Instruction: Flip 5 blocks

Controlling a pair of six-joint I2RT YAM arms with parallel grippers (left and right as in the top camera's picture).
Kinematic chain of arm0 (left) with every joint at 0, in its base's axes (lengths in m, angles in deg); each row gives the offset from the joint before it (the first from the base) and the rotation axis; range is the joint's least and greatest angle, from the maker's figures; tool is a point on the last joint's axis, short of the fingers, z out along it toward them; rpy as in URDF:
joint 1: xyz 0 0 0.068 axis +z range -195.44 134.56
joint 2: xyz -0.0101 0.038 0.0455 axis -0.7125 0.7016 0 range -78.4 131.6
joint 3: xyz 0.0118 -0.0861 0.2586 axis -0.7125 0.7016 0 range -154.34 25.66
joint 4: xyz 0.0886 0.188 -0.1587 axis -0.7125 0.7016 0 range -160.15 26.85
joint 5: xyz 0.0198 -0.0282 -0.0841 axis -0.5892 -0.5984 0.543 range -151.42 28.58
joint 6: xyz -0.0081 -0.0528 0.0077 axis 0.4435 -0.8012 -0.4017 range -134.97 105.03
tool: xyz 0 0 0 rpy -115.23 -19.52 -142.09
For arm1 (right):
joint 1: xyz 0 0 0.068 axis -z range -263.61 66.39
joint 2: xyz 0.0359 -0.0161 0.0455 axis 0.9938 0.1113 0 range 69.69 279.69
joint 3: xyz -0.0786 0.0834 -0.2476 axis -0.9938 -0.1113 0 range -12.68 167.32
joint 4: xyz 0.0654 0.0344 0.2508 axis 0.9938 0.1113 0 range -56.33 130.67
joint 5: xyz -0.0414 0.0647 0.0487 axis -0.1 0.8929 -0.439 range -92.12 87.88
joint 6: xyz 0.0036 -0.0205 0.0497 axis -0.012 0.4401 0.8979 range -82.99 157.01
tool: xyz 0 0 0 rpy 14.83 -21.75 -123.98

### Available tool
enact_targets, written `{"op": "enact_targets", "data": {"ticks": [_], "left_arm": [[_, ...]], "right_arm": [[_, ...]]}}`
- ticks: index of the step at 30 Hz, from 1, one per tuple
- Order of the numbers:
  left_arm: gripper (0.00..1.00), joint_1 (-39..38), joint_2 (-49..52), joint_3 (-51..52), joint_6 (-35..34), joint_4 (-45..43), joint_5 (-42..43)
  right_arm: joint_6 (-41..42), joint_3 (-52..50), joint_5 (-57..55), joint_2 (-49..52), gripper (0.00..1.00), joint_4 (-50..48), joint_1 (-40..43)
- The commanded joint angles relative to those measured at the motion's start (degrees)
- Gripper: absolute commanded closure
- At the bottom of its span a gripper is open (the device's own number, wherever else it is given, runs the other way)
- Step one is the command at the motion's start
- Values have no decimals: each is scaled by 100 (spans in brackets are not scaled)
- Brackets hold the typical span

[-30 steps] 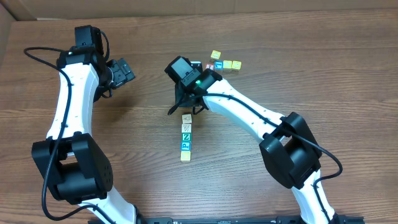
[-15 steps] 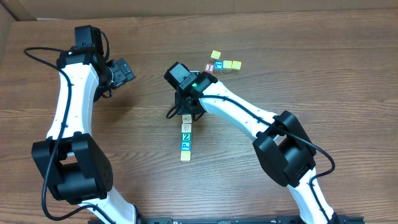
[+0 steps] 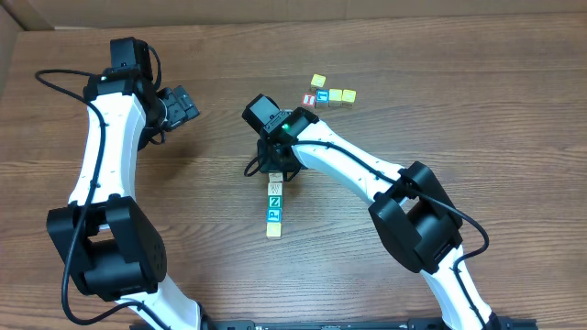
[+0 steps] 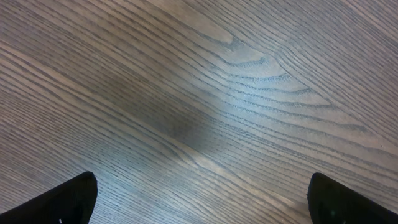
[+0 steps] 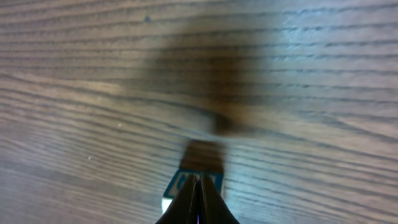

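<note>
Robotics lab bench: wood-grain table (image 3: 495, 128), two cabled white arms (image 3: 96, 156), cardboard backdrop (image 3: 27, 13) behind.

Matt wood-grain table (image 3: 477, 110), small painted wooden blocks (image 3: 274, 203), glossy white plastic arm shells (image 3: 341, 162)

My right gripper (image 3: 274, 170) hangs over the top of the row of blocks (image 3: 274, 202), my left gripper (image 3: 181, 104) well apart.

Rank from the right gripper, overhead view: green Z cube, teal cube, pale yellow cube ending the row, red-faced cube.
1. Green wooden cube with white Z, in the row by the right gripper.
2. Teal wooden cube, next along the row.
3. Pale yellow wooden cube, the row's far end.
4. Red-faced cube, apart in the cluster beyond the gripper.
</note>
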Motion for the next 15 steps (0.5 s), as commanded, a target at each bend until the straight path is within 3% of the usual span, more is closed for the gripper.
{"op": "enact_targets", "data": {"ticks": [1, 15], "left_arm": [[0, 11, 72, -31, 2, -13, -94], [0, 11, 74, -31, 2, -13, -94]], "right_arm": [[37, -13, 203, 59, 96, 74, -28], [-63, 151, 140, 28, 91, -7, 103]]}}
